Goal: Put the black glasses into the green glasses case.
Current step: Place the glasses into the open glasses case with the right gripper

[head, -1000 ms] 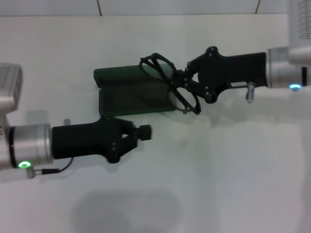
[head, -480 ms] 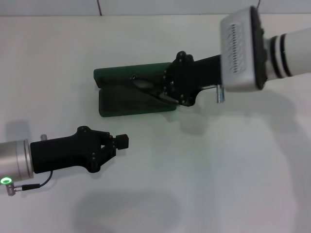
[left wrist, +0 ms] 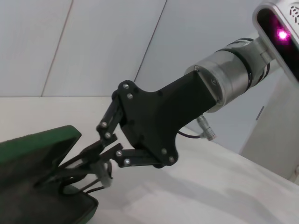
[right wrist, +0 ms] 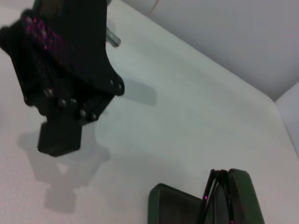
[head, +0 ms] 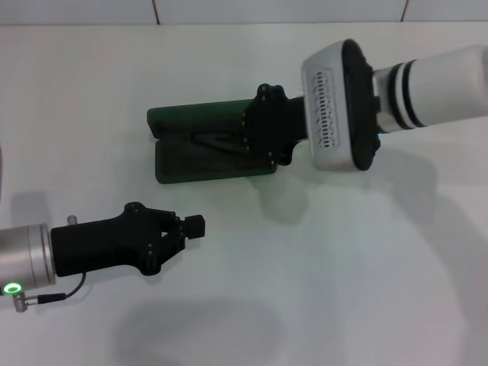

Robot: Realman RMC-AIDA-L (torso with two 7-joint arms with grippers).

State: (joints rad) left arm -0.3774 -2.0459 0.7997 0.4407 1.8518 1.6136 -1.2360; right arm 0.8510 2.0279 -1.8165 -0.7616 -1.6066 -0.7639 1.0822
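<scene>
Right gripper [left wrist: 96, 161] reaches into the open green glasses case [head: 187, 164], fingers pinched on the black glasses [left wrist: 86, 175], which are only partly inside the case at the fingertips. Left gripper [head: 194, 226] hovers near the case, closed, empty.

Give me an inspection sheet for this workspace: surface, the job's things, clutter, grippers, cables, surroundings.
Surface: white table, bare apart from the items below.
Job's things: green glasses case lies open; black glasses are held at its open mouth, partly inside, not released.
Clutter: nothing seen.
Grippers: right gripper reaches over the case, shut on the black glasses. Left gripper hangs apart from the case on the near side, shut and empty.
Cables: thin black cable loops at the left wrist.
Surroundings: pale tiled wall behind the table.
</scene>
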